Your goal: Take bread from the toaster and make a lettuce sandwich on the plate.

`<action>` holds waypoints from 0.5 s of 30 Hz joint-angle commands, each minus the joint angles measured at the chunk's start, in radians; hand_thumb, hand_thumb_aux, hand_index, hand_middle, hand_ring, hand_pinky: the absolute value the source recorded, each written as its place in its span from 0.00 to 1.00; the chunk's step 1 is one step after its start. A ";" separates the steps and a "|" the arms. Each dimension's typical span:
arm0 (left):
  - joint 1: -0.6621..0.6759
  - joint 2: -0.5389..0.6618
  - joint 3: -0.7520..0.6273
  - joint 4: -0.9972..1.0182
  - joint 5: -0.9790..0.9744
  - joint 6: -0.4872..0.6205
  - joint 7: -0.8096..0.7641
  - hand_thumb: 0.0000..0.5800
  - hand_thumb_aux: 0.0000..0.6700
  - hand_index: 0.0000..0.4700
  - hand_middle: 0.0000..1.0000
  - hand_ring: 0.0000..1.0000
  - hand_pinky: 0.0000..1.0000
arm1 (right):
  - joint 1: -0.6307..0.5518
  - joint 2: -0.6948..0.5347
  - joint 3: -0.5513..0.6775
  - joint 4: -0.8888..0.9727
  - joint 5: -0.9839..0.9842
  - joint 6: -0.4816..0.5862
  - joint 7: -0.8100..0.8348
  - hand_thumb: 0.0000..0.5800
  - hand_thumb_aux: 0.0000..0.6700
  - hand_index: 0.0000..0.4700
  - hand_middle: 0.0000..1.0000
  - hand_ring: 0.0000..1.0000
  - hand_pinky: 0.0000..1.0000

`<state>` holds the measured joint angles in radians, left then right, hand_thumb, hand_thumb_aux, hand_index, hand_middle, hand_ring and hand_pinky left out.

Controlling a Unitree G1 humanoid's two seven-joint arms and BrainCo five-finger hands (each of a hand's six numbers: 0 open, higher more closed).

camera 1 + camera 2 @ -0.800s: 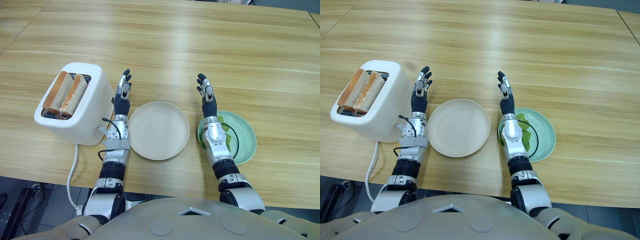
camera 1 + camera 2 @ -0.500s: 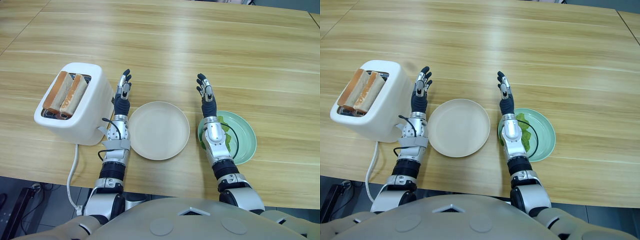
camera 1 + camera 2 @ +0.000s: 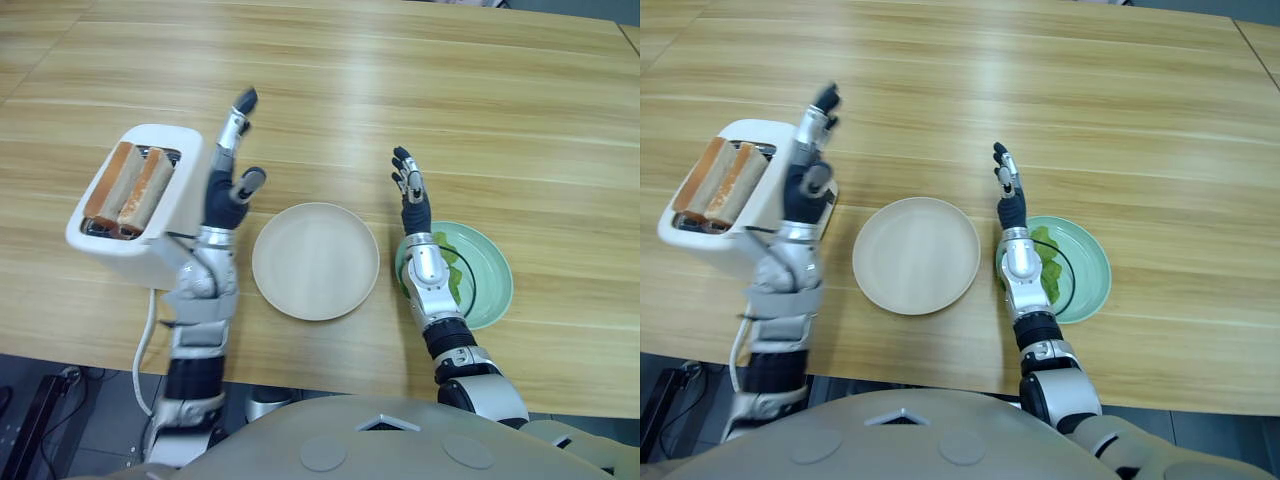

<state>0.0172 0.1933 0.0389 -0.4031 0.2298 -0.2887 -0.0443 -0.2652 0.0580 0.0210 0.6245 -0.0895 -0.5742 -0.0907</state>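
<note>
A white toaster (image 3: pixel 170 215) stands at the table's left with two bread slices (image 3: pixel 128 185) upright in its slots. My left hand (image 3: pixel 230 165) is raised beside the toaster's right side, fingers spread and holding nothing. An empty beige plate (image 3: pixel 315 260) lies in the middle in front of me. To its right a green plate (image 3: pixel 490 285) holds lettuce leaves (image 3: pixel 452 275). My right hand (image 3: pixel 410 180) hovers open just beyond the green plate's left rim, its forearm lying across the plate.
The toaster's white cord (image 3: pixel 148 345) runs off the near table edge. The wooden table (image 3: pixel 400 80) stretches bare behind the plates and toaster.
My left arm has lifted and swung left toward the toaster, its hand now higher and next to the toaster's top. The right hand stays in place.
</note>
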 commanded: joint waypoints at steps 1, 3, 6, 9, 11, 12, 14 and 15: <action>0.033 0.100 0.250 -0.214 0.017 0.124 -0.008 0.00 0.00 0.00 0.00 0.00 0.00 | -0.010 0.004 -0.001 0.035 -0.004 -0.002 -0.011 0.00 0.00 0.00 0.00 0.00 0.00; 0.043 0.151 0.372 -0.225 0.031 0.151 0.011 0.00 0.00 0.00 0.00 0.00 0.00 | -0.016 0.006 -0.001 0.044 -0.004 -0.005 -0.013 0.00 0.00 0.00 0.00 0.00 0.00; 0.067 0.217 0.487 -0.166 0.097 0.164 0.038 0.00 0.00 0.00 0.00 0.00 0.00 | -0.025 0.007 -0.001 0.056 -0.004 -0.009 -0.016 0.00 0.00 0.00 0.00 0.00 0.00; 0.112 0.263 0.544 -0.070 0.190 0.160 0.077 0.00 0.00 0.00 0.00 0.00 0.00 | -0.029 0.006 0.001 0.061 -0.004 -0.011 -0.018 0.00 0.00 0.00 0.00 0.00 0.00; 0.140 0.276 0.558 -0.008 0.215 0.159 0.101 0.00 0.00 0.00 0.00 0.00 0.00 | -0.030 0.005 0.001 0.062 -0.004 -0.012 -0.018 0.00 0.00 0.00 0.00 0.00 0.00; 0.153 0.281 0.557 0.024 0.230 0.158 0.113 0.00 0.00 0.00 0.00 0.00 0.00 | -0.031 0.005 0.001 0.063 -0.004 -0.012 -0.018 0.00 0.00 0.00 0.00 0.00 0.00; 0.171 0.283 0.547 0.085 0.249 0.156 0.133 0.00 0.00 0.00 0.00 0.00 0.00 | -0.032 0.004 0.000 0.062 -0.003 -0.011 -0.019 0.00 0.00 0.00 0.00 0.00 0.00; 0.179 0.283 0.538 0.116 0.256 0.153 0.141 0.00 0.00 0.00 0.00 0.00 0.00 | -0.031 0.003 0.000 0.062 -0.003 -0.010 -0.019 0.00 0.00 0.00 0.00 0.00 0.00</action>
<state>0.1861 0.4716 0.5940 -0.3257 0.4678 -0.1349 0.0868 -0.2989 0.0624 0.0219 0.6708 -0.0896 -0.5803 -0.1078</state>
